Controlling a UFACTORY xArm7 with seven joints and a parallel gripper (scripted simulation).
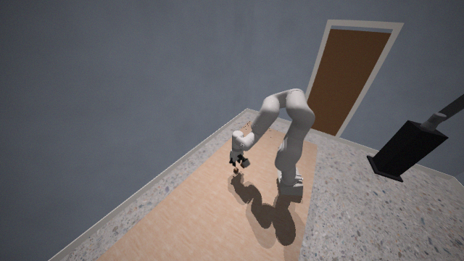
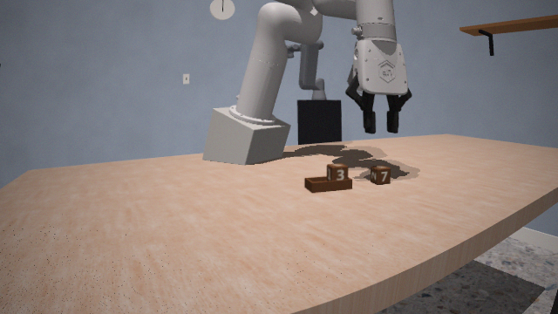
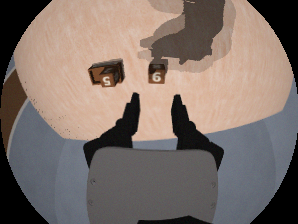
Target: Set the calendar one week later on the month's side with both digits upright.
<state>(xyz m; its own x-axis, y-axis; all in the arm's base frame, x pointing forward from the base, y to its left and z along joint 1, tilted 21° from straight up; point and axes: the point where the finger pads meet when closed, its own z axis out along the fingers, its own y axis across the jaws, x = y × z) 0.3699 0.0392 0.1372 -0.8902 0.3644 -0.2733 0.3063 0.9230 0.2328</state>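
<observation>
A brown wooden tray (image 2: 328, 183) lies flat on the table. One brown cube (image 2: 337, 173) stands in its right end and shows a 3 toward the exterior camera. The tray's left half holds no cube. A second cube (image 2: 380, 174) stands on the table just right of the tray and shows a 7. My gripper (image 2: 381, 127) hangs well above that second cube, fingers apart with nothing between them. In the wrist view the gripper (image 3: 154, 106) is above the loose cube (image 3: 156, 75), whose top shows a 6. The cube in the tray (image 3: 107, 78) shows a 5 on top.
The arm's base (image 2: 245, 135) stands behind the tray. A black box (image 2: 319, 120) stands beyond the table's far edge. The table's right edge is well away from the loose cube.
</observation>
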